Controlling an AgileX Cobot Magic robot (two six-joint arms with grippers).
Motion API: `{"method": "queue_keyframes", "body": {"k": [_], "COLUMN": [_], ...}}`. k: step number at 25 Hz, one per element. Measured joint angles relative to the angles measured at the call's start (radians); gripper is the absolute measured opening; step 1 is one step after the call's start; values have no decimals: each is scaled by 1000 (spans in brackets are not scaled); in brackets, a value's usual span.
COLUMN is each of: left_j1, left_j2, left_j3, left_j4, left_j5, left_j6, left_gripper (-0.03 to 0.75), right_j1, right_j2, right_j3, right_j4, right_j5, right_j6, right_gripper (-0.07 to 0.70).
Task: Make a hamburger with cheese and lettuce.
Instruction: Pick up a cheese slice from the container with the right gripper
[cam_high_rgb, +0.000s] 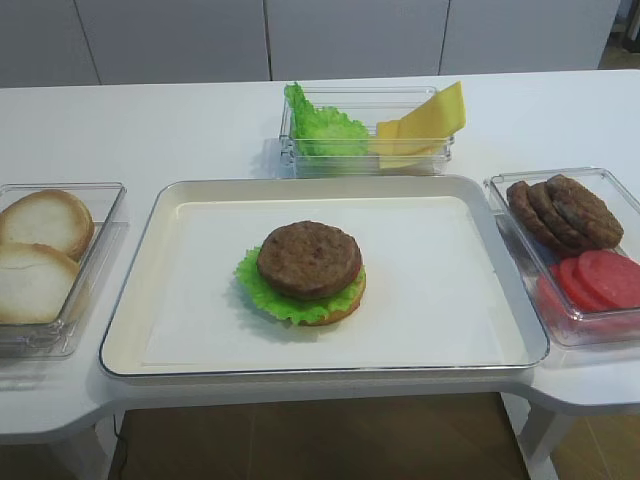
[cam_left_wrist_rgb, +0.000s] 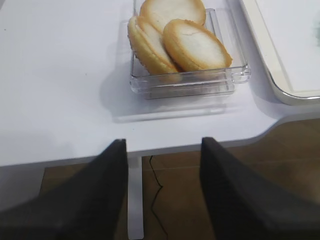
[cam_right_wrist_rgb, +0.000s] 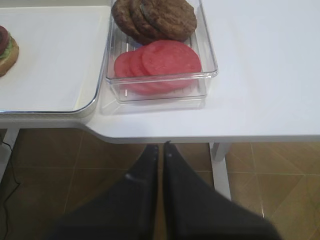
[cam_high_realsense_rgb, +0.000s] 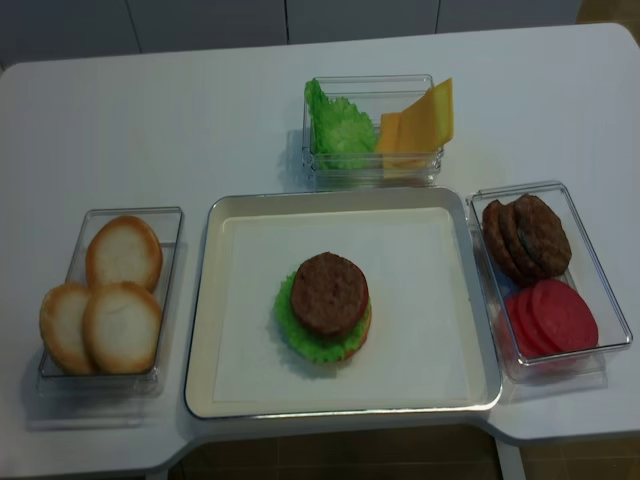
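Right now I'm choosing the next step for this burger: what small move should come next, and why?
Probably send the shut right gripper toward the cheese in the rear container. The hamburger on the tray already shows bun, lettuce and patty, but no yellow slice, and both grippers hang empty off the table edge.

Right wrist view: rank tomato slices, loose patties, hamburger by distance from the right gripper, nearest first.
From the shut right gripper, below the table edge:
1. Tomato slices, near end of the clear bin, just ahead.
2. Loose patties, far end of the same bin.
3. Hamburger, on the tray, far left edge of view.
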Motion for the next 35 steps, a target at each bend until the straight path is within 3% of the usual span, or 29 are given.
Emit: {"method": "queue_keyframes", "body": {"k": [31, 33, 35], "left_j1": [0, 0, 0], "left_j2": [0, 0, 0], "left_j3": [0, 0, 0], "left_j4": [0, 0, 0], "left_j5": [0, 0, 0], "left_j6": [0, 0, 0], "left_gripper": [352, 352, 352], "right_j1": [0, 0, 0], "right_j2": [0, 0, 0], "right_j3": [0, 0, 0], "right_j4": [0, 0, 9], "right_j5": [0, 0, 0], "right_j6": [-2, -2, -2], "right_gripper": [38, 66, 147]}}
